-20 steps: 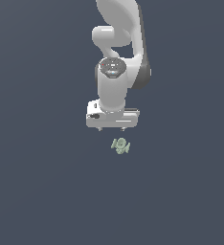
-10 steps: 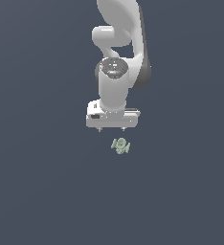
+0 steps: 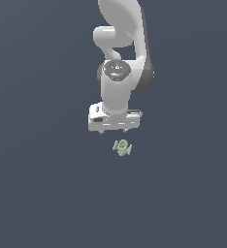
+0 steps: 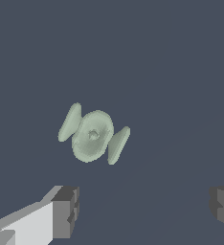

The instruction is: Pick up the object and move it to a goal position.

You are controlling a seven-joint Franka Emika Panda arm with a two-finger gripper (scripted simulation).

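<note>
The object [image 3: 121,147] is a tiny pale sage-green lumpy piece lying on the dark grey floor. It shows larger in the wrist view as the object [image 4: 93,135], a round body with a flat knob on each side. My white gripper [image 3: 114,131] hangs just above and slightly behind it, not touching it. In the wrist view the gripper [image 4: 145,206] is open, its two dark-padded fingers [image 4: 66,212] spread wide with nothing between them. The object sits off the line between the fingers, beyond their tips.
A plain dark grey surface [image 3: 47,193] fills both views. The white arm [image 3: 120,43] rises behind the gripper.
</note>
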